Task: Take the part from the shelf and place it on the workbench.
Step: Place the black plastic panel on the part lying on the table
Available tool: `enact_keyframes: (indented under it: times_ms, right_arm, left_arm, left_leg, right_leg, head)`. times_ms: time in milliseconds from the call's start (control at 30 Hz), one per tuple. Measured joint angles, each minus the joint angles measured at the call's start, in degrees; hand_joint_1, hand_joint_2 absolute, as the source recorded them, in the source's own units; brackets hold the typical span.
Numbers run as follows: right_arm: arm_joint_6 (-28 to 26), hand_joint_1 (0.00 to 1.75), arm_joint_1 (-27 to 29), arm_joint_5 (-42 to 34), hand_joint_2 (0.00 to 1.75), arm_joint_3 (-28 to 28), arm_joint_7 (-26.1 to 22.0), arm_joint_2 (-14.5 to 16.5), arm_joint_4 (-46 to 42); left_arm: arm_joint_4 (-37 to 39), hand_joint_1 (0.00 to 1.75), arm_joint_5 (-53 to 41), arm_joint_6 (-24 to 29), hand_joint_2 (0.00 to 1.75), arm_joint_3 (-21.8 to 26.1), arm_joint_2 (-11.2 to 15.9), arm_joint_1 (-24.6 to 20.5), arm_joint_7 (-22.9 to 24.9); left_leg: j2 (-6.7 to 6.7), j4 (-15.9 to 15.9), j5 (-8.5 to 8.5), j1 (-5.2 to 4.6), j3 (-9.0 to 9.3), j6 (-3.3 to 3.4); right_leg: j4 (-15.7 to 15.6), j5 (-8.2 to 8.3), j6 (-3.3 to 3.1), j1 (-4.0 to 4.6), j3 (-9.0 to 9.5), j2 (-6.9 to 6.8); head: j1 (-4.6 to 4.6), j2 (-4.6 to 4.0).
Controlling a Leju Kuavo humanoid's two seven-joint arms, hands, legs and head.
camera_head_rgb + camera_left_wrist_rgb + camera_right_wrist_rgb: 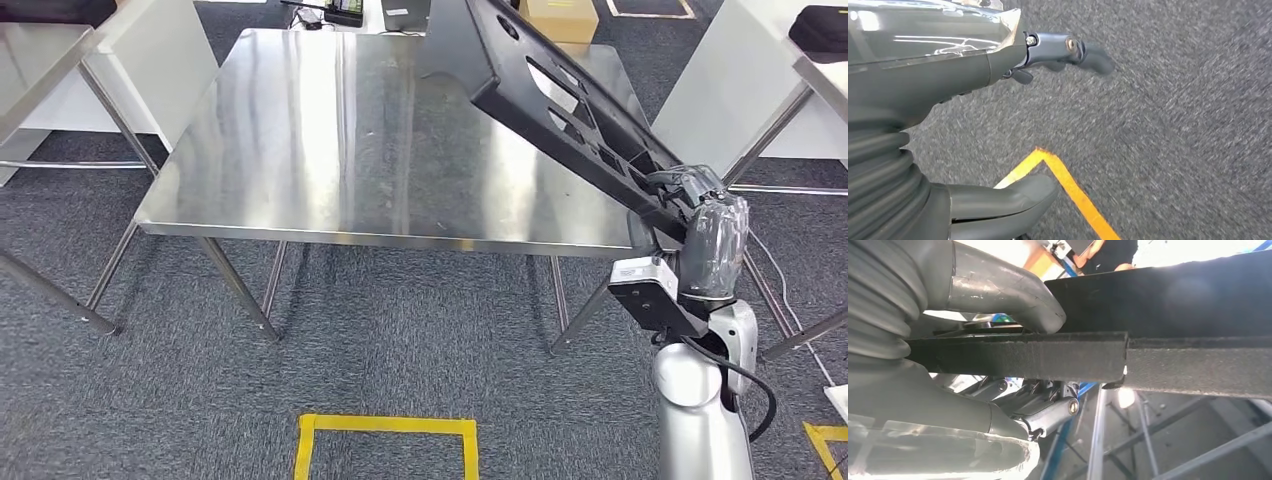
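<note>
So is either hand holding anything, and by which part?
The right hand grips the long black part at its near end. The left hand holds nothing.

No legible text, label, brand, number or sign appears in any view. The cardboard box (560, 18) beyond the far edge of the steel table (330, 140) shows no readable print. The yellow floor marking (385, 440) carries no characters.
</note>
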Motion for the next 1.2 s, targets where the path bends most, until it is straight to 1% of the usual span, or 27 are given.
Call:
enact_keyframes:
  times_ms: [33,67,100,133,200,233,267,300,367,433,467,533,567,600,633,700,733,767,833,900,933,1000,1067,1100,1133,1167,1200]
  right_arm:
    - [0.0,1.73,0.1,0.0,1.75,0.0,0.0,-0.3,0.1]
    - [0.0,1.73,0.3,-0.1,1.75,0.0,0.0,-0.4,0.2]
    - [0.0,1.73,0.5,-0.1,1.75,0.0,0.1,-0.5,0.3]
    - [0.0,1.73,0.6,-0.1,1.75,0.0,0.1,-0.6,0.3]
    - [0.0,1.73,0.8,-0.2,1.75,0.0,0.1,-0.8,0.4]
    - [0.0,1.73,0.9,-0.3,1.75,0.0,0.1,-0.9,0.4]
    - [0.0,1.73,1.0,-0.3,1.75,0.0,0.1,-0.9,0.4]
    - [0.0,1.73,1.1,-0.3,1.75,0.0,0.2,-0.9,0.4]
    - [-0.1,1.73,1.2,-0.4,1.75,0.1,0.2,-0.9,0.3]
    - [-0.1,1.73,1.0,-0.4,1.75,0.1,0.2,-0.9,0.3]
    - [-0.1,1.73,0.8,-0.4,1.75,0.1,0.2,-0.9,0.4]
    - [-0.1,1.73,0.7,-0.4,1.75,0.1,0.2,-0.8,0.6]
    - [-0.1,1.73,0.6,-0.4,1.75,0.2,0.2,-0.8,0.7]
    - [-0.1,1.73,0.5,-0.4,1.75,0.3,0.2,-0.8,0.9]
    - [-0.1,1.73,0.4,-0.4,1.75,0.3,0.2,-0.8,1.0]
    - [-0.1,1.73,0.2,-0.4,1.75,0.5,0.2,-0.7,1.3]
    - [-0.1,1.73,0.0,-0.4,1.75,0.6,0.3,-0.7,1.4]
    - [-0.1,1.73,-0.1,-0.3,1.75,0.7,0.3,-0.6,1.4]
    - [-0.1,1.73,-0.2,-0.3,1.75,0.9,0.3,-0.6,1.6]
    - [-0.1,1.73,-0.3,-0.3,1.75,1.0,0.3,-0.6,1.7]
    - [-0.1,1.73,-0.4,-0.3,1.75,1.0,0.3,-0.6,1.8]
    - [-0.2,1.73,-0.6,-0.3,1.75,1.1,0.3,-0.7,1.8]
    - [-0.2,1.73,-0.5,-0.3,1.75,1.1,0.4,-0.8,2.0]
    - [-0.2,1.73,-0.4,-0.3,1.75,1.2,0.4,-0.8,2.1]
    - [-0.2,1.73,-0.4,-0.3,1.75,1.2,0.4,-0.8,2.2]
    - [-0.2,1.73,-0.4,-0.3,1.75,1.2,0.4,-0.8,2.3]
    - [-0.2,1.73,-0.4,-0.3,1.75,1.2,0.4,-0.9,2.3]
  left_arm:
    - [0.0,0.0,0.0,-0.1,1.75,0.0,0.0,0.0,0.0]
    - [0.0,0.0,-0.1,-0.1,1.75,0.0,0.0,0.0,0.1]
    - [0.0,0.0,-0.1,-0.2,1.75,0.0,0.0,0.1,0.1]
    - [0.0,0.0,-0.1,-0.3,1.75,0.0,-0.1,0.1,0.1]
    - [0.0,0.0,-0.2,-0.4,1.75,0.0,0.0,0.2,0.2]
    - [0.0,0.0,-0.3,-0.5,1.75,0.0,0.0,0.2,0.2]
    - [0.0,0.0,-0.3,-0.5,1.75,0.0,0.1,0.2,0.3]
    - [0.0,0.0,-0.3,-0.5,1.75,0.0,0.1,0.3,0.3]
    - [0.0,0.0,-0.3,-0.4,1.75,0.0,0.1,0.4,0.4]
    - [0.0,0.0,-0.3,-0.4,1.75,0.0,0.1,0.4,0.4]
    - [0.0,0.0,-0.3,-0.4,1.75,0.0,0.1,0.4,0.4]
    - [0.0,0.0,-0.3,-0.4,1.75,0.0,0.1,0.4,0.4]
    - [0.0,0.0,-0.3,-0.3,1.75,0.0,0.1,0.5,0.5]
    - [0.0,0.0,-0.2,-0.3,1.75,0.0,0.1,0.6,0.5]
    - [0.0,0.0,-0.2,-0.3,1.75,0.0,0.1,0.6,0.6]
    - [0.0,0.0,-0.2,-0.2,1.75,0.0,0.1,0.7,0.6]
    - [0.0,0.0,-0.2,-0.1,1.75,0.0,0.2,0.7,0.6]
    - [0.0,0.0,-0.2,0.0,1.75,0.0,0.3,0.6,0.6]
    - [0.0,0.0,-0.2,0.1,1.75,-0.1,0.4,0.5,0.6]
    - [0.0,0.0,-0.2,0.1,1.75,0.0,0.4,0.6,0.6]
    - [0.0,0.0,-0.2,0.1,1.75,0.0,0.3,0.6,0.6]
    - [0.0,0.0,-0.3,0.1,1.75,0.0,0.2,0.6,0.6]
    - [0.0,0.0,-0.3,0.1,1.75,0.0,0.1,0.5,0.6]
    - [0.0,0.0,-0.2,0.1,1.75,0.0,0.1,0.6,0.6]
    - [0.0,0.0,-0.2,0.1,1.75,0.0,0.0,0.6,0.6]
    - [0.0,0.0,-0.2,0.1,1.75,0.0,0.0,0.6,0.6]
    - [0.0,0.0,-0.2,0.1,1.75,0.0,0.0,0.6,0.6]
  left_leg:
    - [-0.18,0.0,0.04,0.07,0.01,0.03]
    - [-0.4,0.0,0.0,0.11,0.0,-0.06]
    - [-0.65,0.1,-0.07,0.2,0.0,-0.27]
    - [-0.9,0.2,-0.2,0.37,0.02,-0.59]
    - [-1.39,1.0,-0.78,0.76,-0.03,-1.68]
    - [-1.58,1.6,-1.19,0.83,-0.15,-2.32]
    - [-1.74,2.0,-1.5,0.81,-0.28,-2.86]
    - [-1.86,2.1,-1.67,0.74,-0.37,-3.26]
    - [-1.85,2.1,-1.73,0.97,-0.35,-3.63]
    - [-1.23,4.2,-2.9,1.16,-1.25,-3.82]
    - [-0.87,6.9,-4.22,1.14,-2.6,-3.84]
    - [-0.52,14.9,-7.35,0.94,-7.03,-3.67]
    - [-0.51,18.2,-8.16,0.83,-9.08,-3.47]
    - [-0.51,19.6,-7.9,0.66,-10.32,-3.13]
    - [-0.51,18.6,-6.41,0.4,-10.31,-2.62]
    - [-0.45,11.4,-1.79,-0.45,-7.53,-1.09]
    - [-0.28,7.7,-0.25,-0.89,-5.87,-0.33]
    - [-0.13,5.2,0.4,-1.3,-4.75,0.14]
    - [0.03,3.8,0.03,-1.82,-4.06,0.45]
    - [-0.15,2.8,0.08,-1.79,-3.35,0.42]
    - [-0.21,2.1,0.19,-1.64,-2.76,0.47]
    - [-0.31,1.3,0.23,-1.4,-1.78,0.6]
    - [-0.46,1.3,-0.1,-1.36,-1.41,0.68]
    - [-0.56,1.3,-0.34,-1.34,-1.2,0.62]
    - [-0.67,1.3,-0.61,-1.28,-0.93,0.48]
    - [-0.79,1.4,-0.92,-1.17,-0.57,0.25]
    - [-0.89,1.6,-1.31,-1.06,-0.24,-0.04]
  right_leg:
    - [4.0,-1.46,-0.11,-0.07,-2.13,0.48]
    - [6.8,-2.2,0.06,-0.22,-3.73,0.64]
    - [7.7,-2.05,0.5,-0.45,-4.45,0.67]
    - [6.2,-0.96,1.19,-0.75,-4.04,0.67]
    - [-1.2,2.46,2.84,-1.49,-0.8,0.72]
    - [-4.3,3.6,3.05,-1.66,0.68,0.85]
    - [-6.1,4.15,2.79,-1.69,1.59,0.96]
    - [-6.4,4.06,2.14,-1.55,1.76,1.06]
    - [-6.2,3.99,0.77,-1.4,1.76,1.09]
    - [-6.2,3.86,-0.11,-1.36,1.94,1.06]
    - [-6.2,3.75,-0.47,-1.26,2.08,1.01]
    - [-6.2,3.48,-1.12,-0.73,2.24,0.88]
    - [-6.2,3.34,-1.41,-0.43,2.35,0.83]
    - [-6.2,3.19,-1.7,-0.12,2.51,0.81]
    - [-6.2,3.01,-1.94,0.14,2.77,0.8]
    - [-6.2,2.56,-2.27,0.45,3.41,0.81]
    - [-6.2,2.31,-2.25,0.73,3.59,0.82]
    - [-6.2,2.1,-2.11,0.8,3.65,0.83]
    - [-6.4,1.8,-1.63,0.85,3.62,0.78]
    - [-6.4,1.41,-1.15,0.74,3.77,0.67]
    - [-5.4,0.87,-1.03,0.78,3.39,0.66]
    - [0.2,-1.16,-1.09,0.72,0.54,0.76]
    - [7.4,-3.03,-0.9,0.55,-4.06,0.82]
    - [9.0,-2.87,-0.48,0.39,-5.6,0.82]
    - [8.4,-1.73,0.18,0.21,-6.05,0.82]
    - [5.4,0.28,0.95,0.0,-5.24,0.81]
    - [1.1,2.63,1.7,-0.25,-3.7,0.8]
  head:
    - [0.0,0.01]
    - [0.01,0.01]
    - [0.01,0.01]
    - [0.0,0.02]
    - [0.02,0.01]
    - [0.05,0.01]
    - [0.04,0.01]
    - [0.02,0.01]
    - [-0.05,0.01]
    - [-0.09,0.0]
    - [-0.11,0.0]
    - [-0.13,0.0]
    - [-0.14,0.0]
    - [-0.13,0.0]
    - [-0.12,0.0]
    - [-0.11,0.0]
    - [-0.1,0.0]
    - [-0.1,0.0]
    - [-0.11,0.0]
    - [-0.14,0.01]
    - [-0.11,0.01]
    - [-0.01,0.0]
    - [0.02,0.0]
    - [0.01,0.0]
    - [0.01,0.0]
    - [0.01,0.0]
    - [0.02,0.0]
